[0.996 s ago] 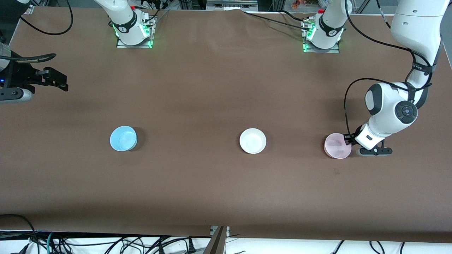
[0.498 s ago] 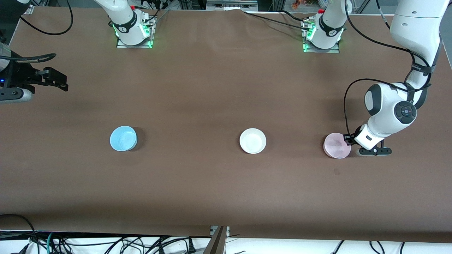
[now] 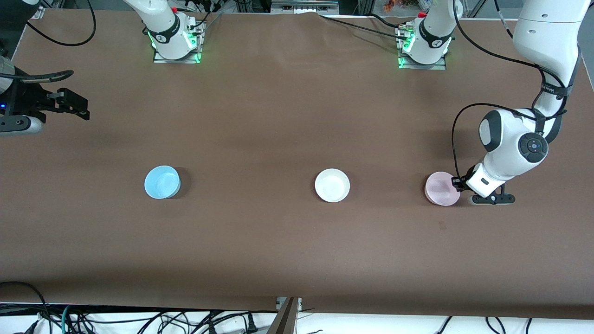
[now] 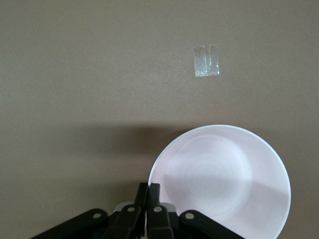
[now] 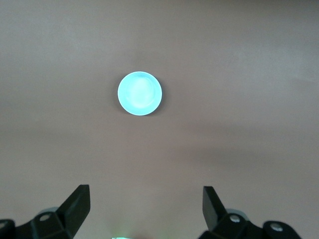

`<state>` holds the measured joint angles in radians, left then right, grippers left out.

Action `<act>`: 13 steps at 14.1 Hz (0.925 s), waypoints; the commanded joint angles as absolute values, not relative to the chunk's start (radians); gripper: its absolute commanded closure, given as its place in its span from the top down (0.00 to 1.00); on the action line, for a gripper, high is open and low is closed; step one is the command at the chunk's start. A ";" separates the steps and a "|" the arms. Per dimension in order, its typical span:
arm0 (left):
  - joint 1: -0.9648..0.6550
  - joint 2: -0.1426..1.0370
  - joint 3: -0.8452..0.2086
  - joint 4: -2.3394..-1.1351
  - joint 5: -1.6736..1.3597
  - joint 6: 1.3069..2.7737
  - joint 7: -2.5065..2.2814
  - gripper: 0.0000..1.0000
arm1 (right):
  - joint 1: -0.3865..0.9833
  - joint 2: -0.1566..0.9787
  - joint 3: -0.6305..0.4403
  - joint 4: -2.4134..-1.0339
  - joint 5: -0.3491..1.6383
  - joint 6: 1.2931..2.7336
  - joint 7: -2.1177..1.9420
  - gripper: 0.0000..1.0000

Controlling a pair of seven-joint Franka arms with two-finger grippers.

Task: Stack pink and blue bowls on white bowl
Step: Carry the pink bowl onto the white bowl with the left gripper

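Change noted: I see the pink bowl (image 3: 442, 188) shifted slightly away from the front camera since a second ago, and the left claw (image 3: 458, 184) has drawn together on its rim.
Left claw: clamped on the pink bowl's rim at the left arm's end of the desk (image 3: 287, 116); in the wrist view the fingers (image 4: 148, 191) pinch the rim edge.
Right claw (image 3: 74, 106): fingers apart, held high over the right arm's end of the desk; that arm waits.
White bowl (image 3: 332, 185): mid-desk, upright, between the other two, well apart from each.
Blue bowl (image 3: 162, 182): toward the right arm's end, untouched.
Surroundings: a clear tape scrap (image 4: 206, 60) lies on the desk near the pink bowl.
Obstructions: I observe none between pink and white bowls.
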<state>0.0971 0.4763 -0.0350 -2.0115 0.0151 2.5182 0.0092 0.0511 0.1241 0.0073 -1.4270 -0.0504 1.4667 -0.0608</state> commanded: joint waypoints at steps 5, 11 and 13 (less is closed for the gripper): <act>0.091 0.448 -0.152 -1.930 -0.135 2.517 -0.158 0.00 | 0.043 0.130 0.006 -1.410 -0.038 1.459 -0.075 1.00; -0.012 0.434 -0.238 -1.925 -0.117 2.516 -0.504 0.00 | 0.051 0.161 0.011 -1.413 -0.035 1.457 -0.063 1.00; -0.066 0.431 -0.238 -1.925 -0.063 2.516 -0.634 0.00 | 0.048 0.182 0.009 -1.413 -0.035 1.485 -0.061 1.00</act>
<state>-0.0177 0.4501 -0.2482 -1.9242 -0.1069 2.5273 -0.5192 0.0538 0.1508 0.0089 -1.4281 -0.0496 1.4692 -0.0605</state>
